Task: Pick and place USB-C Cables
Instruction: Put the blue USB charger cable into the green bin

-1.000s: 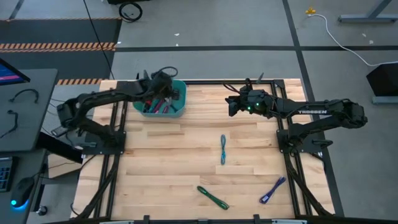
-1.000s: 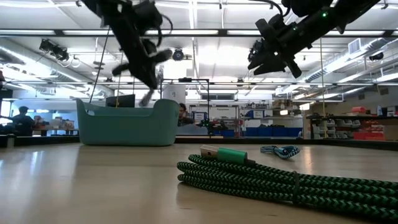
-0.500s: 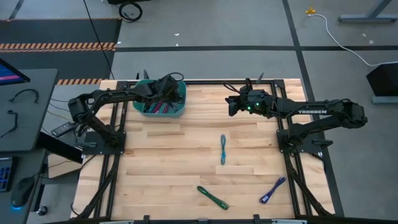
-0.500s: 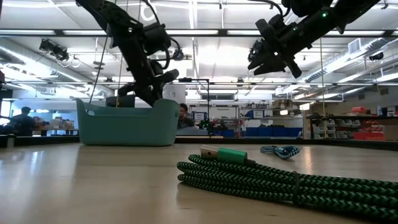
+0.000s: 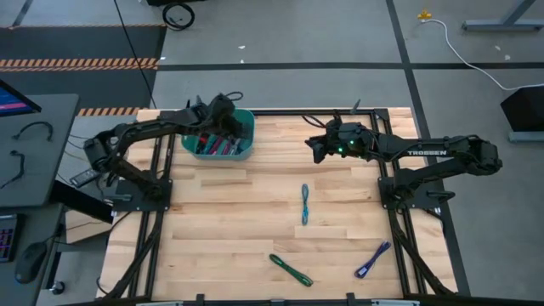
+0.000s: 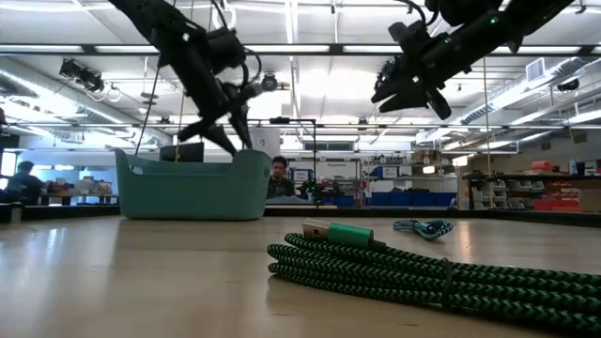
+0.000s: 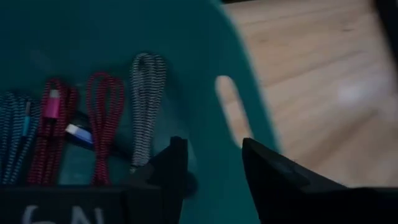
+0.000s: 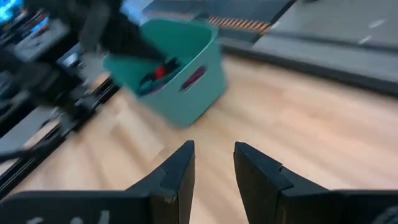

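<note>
Braided green cable (image 6: 423,272) lies nearest on the wood table (image 5: 255,212), folded and banded: light, limp, slightly grippy, so I judge the banded middle the best hold. Farther on lie the teal-blue cable (image 5: 304,204) and purple cable (image 5: 372,260). My right gripper (image 5: 313,146) hangs parted and empty above the table's far part. Farthest, my left gripper (image 7: 211,165), parted and empty, hovers over the smooth teal plastic bin (image 5: 242,155) holding red, magenta and grey bundles.

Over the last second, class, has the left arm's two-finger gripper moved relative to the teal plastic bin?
Yes. The left gripper has moved down toward the teal plastic bin, now open above the bin's opening in the low view.
</note>
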Robot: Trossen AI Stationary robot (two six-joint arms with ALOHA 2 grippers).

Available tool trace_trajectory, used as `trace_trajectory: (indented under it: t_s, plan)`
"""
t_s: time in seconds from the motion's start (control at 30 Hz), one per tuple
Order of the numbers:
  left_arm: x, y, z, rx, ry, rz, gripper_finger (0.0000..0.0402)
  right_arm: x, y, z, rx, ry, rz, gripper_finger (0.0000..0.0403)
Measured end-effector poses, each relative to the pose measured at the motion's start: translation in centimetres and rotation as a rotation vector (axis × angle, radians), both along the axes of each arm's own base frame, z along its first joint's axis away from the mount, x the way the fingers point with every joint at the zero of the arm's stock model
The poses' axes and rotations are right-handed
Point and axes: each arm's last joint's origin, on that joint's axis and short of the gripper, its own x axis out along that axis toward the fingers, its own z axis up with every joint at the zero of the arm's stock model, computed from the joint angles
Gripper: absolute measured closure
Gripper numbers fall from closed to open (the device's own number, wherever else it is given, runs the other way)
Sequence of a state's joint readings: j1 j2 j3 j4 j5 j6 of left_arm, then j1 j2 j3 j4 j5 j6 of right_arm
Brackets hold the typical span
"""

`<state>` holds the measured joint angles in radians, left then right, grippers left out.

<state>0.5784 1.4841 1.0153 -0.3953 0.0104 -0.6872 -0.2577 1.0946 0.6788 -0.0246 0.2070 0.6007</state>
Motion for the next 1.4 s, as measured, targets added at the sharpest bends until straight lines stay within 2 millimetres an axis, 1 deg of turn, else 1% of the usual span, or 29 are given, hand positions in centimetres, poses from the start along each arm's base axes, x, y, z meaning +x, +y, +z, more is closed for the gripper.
trace_trajectory:
  t_s: [0.1, 0.33, 0.47, 0.57, 0.67, 0.77, 0.9, 1.0, 1.17, 1.3, 1.4]
  plan:
    - [-0.7, -0.9, 2.1, 0.037, -0.059, -0.028, 0.0241, -0.1, 0.5, -0.5, 0.105, 0.026, 0.067, 0.0286]
    - [-2.5, -4.2, 6.6, 0.188, -0.163, -0.169, 0.0257, -0.8, 2.4, -2.2, 0.366, 0.157, 0.064, 0.0286]
    - [-3.6, -6.3, 8.1, 0.229, -0.184, -0.246, 0.0259, -0.6, 3.8, -2.5, 0.466, 0.162, 0.073, 0.0286]
    - [-4.4, -7.7, 8.8, 0.265, -0.173, -0.32, 0.026, 0.0, 4.9, -3.2, 0.564, 0.19, 0.085, 0.0286]
    - [-5.1, -8.8, 9.0, 0.278, -0.138, -0.386, 0.026, 1.1, 6.1, -4.2, 0.648, 0.284, 0.092, 0.0286]
    - [-5.6, -9.4, 8.9, 0.29, -0.09, -0.405, 0.026, 2.8, 6.9, -4.8, 0.714, 0.376, 0.082, 0.0286]
    - [-5.9, -9.9, 8.4, 0.273, -0.016, -0.412, 0.026, 5.0, 7.4, -6.2, 0.823, 0.505, 0.038, 0.0286]
    - [-6.1, -10.3, 8.1, 0.25, 0.024, -0.431, 0.0261, 6.8, 7.7, -7.0, 0.895, 0.56, 0.074, 0.0275]
    - [-6.2, -11.1, 7.7, 0.225, 0.07, -0.475, 0.0266, 8.8, 8.0, -7.9, 0.884, 0.619, 0.045, 0.0235]
    - [-6.3, -11.8, 7.5, 0.215, 0.091, -0.509, 0.0269, 9.7, 8.2, -8.5, 0.809, 0.665, -0.036, 0.0202]
    - [-6.2, -12.1, 7.5, 0.219, 0.09, -0.526, 0.0269, 10.1, 8.4, -9.5, 0.783, 0.71, -0.092, 0.019]
